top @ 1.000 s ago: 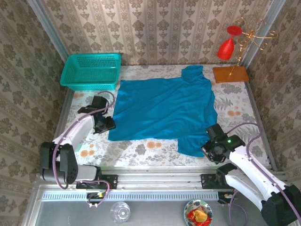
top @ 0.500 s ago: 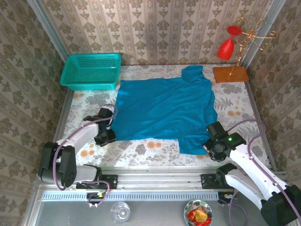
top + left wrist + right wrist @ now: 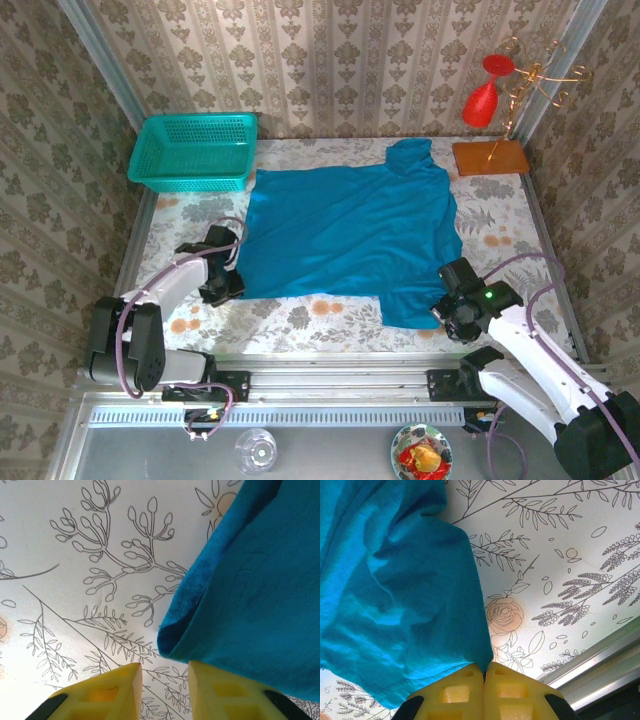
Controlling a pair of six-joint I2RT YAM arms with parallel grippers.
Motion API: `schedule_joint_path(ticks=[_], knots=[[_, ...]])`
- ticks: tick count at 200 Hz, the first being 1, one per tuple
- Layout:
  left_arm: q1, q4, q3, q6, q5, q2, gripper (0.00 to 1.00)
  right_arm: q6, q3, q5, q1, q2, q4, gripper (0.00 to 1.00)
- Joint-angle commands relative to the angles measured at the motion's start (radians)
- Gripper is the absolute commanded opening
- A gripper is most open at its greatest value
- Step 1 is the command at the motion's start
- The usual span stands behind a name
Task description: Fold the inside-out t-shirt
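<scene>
Pinching t-shirt (image 3: 395, 595) (right end effector (image 3: 484, 669))

Plain teal-blue t-shirt (image 3: 345, 230), spread flat, lightly wrinkled, small lobe jutting far-right

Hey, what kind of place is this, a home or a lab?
Likely a robot test booth dressed as a home: wallpapered panels box in a small floral-clothed table, and a left arm and right arm are bolted to a metal rail at its near edge.
</scene>
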Motion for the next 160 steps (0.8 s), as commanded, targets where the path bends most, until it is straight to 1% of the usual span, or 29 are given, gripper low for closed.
schedule_joint_path(ticks=[1,69,120,138,160], knots=[[0.020,0.006,0.022,0.036,0.008,-0.003,0.32,0.020,0.037,0.041,-0.006,-0.001,-0.046,0.00],[0.040,0.084,-0.017,0.060,0.080,0.063,0.31,0.021,0.044,0.042,-0.006,0.004,-0.053,0.00],[0.045,0.081,-0.026,0.056,0.064,0.112,0.26,0.022,0.038,0.042,-0.007,-0.006,-0.059,0.00],[0.048,0.077,-0.023,0.058,0.060,0.111,0.20,0.020,0.036,0.041,-0.007,-0.010,-0.057,0.00],[0.051,0.073,-0.010,0.067,0.064,0.083,0.05,-0.023,0.054,0.053,-0.008,-0.024,-0.053,0.00]])
